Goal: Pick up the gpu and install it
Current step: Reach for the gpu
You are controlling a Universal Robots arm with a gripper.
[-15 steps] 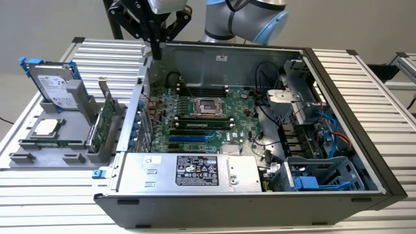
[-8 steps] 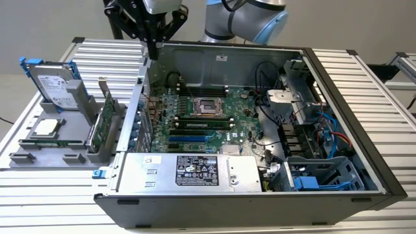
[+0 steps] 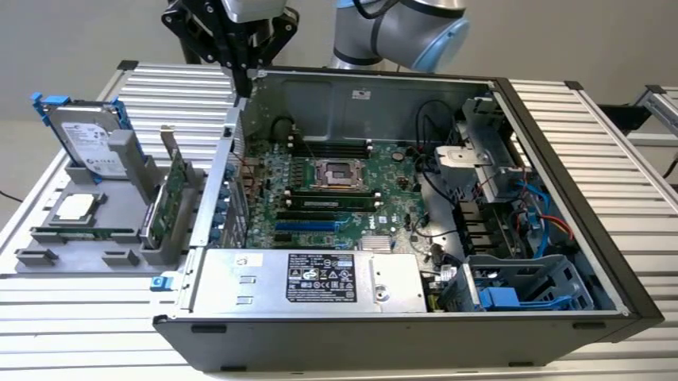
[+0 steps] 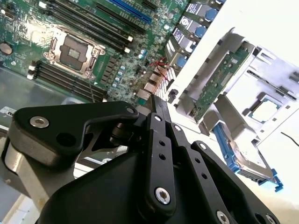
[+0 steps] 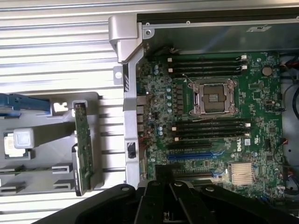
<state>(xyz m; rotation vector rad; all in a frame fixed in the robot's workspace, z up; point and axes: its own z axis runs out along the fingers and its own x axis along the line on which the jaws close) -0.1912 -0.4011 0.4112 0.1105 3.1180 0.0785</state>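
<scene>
Exterior view's left: grey holder [image 3: 63, 262] on the ribbed bench [image 3: 593, 143]. A hard drive [image 3: 90, 141] with blue rails stands at the holder's far end. A processor chip [image 3: 75, 208] lies flat nearer the camera.

The gpu [image 3: 159, 213] is at the holder's right edge, standing on its long edge in a slot. Its silver bracket is at the far end and sticks up. The green board faces the exterior view's right. It is just beside the case's left wall and not inside the case. Both wrist views show it in the holder slot [image 4: 219, 81] [image 5: 83, 144], edge-on in the first wrist view.

The gripper [image 3: 246, 75] is next, to the right of the gpu, farther back and higher. It hangs straight down from the wrist, fingers pointing at the bench. It sits over the far-left corner of the open computer case [image 3: 572, 262], at the top of that wall. The fingers are pressed together with nothing between them, and the tips meet in a point in both wrist views [image 4: 156, 99] [image 5: 163, 169]. They are well apart from the gpu, no contact.

The arm [image 3: 408, 32] rises behind the case's far wall, with the elbow joint at the top of the exterior view.

Inside the case the motherboard [image 3: 317, 190] lies flat, socket bare. The power supply [image 3: 307, 278] is along the near side.
</scene>
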